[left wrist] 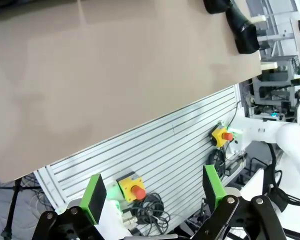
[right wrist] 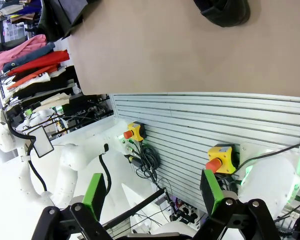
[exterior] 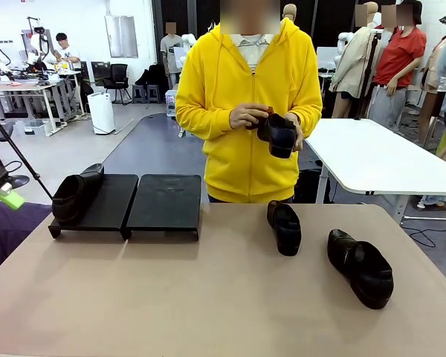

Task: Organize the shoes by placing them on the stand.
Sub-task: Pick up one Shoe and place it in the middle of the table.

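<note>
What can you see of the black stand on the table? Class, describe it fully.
The stand is a low, matte black rack: two flat slanted panels side by side on short feet. It sits on the tan table, far left in the front view. One glossy black shoe lies on its left panel; the right panel is bare.

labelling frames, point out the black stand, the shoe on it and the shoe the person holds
low black slanted two-panel stand (exterior: 166, 199): front view, bare right panel
glossy black leather loafer on the stand (exterior: 83, 187): front view, its upper
glossy black leather loafer the person holds (exterior: 280, 135): front view, its upper
</note>
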Robot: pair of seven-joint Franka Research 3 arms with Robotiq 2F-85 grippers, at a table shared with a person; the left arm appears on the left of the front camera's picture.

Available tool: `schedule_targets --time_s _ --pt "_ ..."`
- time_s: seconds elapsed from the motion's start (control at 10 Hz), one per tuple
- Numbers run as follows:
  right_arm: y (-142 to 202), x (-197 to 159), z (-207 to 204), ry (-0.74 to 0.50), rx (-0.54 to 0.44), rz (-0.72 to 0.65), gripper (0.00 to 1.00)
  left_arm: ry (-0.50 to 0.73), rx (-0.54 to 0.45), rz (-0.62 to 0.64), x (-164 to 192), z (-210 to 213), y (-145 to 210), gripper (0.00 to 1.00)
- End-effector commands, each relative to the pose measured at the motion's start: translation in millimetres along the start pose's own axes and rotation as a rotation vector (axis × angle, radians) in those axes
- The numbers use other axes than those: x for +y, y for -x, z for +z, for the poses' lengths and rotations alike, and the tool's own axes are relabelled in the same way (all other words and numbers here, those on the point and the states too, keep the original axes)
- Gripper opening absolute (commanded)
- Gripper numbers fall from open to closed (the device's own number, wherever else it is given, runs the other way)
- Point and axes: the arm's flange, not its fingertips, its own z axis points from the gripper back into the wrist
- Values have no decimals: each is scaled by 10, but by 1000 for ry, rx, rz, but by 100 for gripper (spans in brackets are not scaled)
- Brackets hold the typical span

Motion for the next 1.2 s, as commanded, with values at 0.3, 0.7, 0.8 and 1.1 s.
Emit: schedule_targets --time_s 0.3,0.7,0.8,1.1 --pt "10 -21 43 3 7 25 100 4 -11 12 1 -36 -11 100" --pt "-236 380 -149 108 -28 75 100 4 -11 12 1 -36 -11 100" --pt "-429 657 -303 203 -18 96 100 4 -11 12 1 -36 -11 100" --pt "-1100 1257 -944 363 -48 270 100 4 -11 12 1 -36 -11 100"
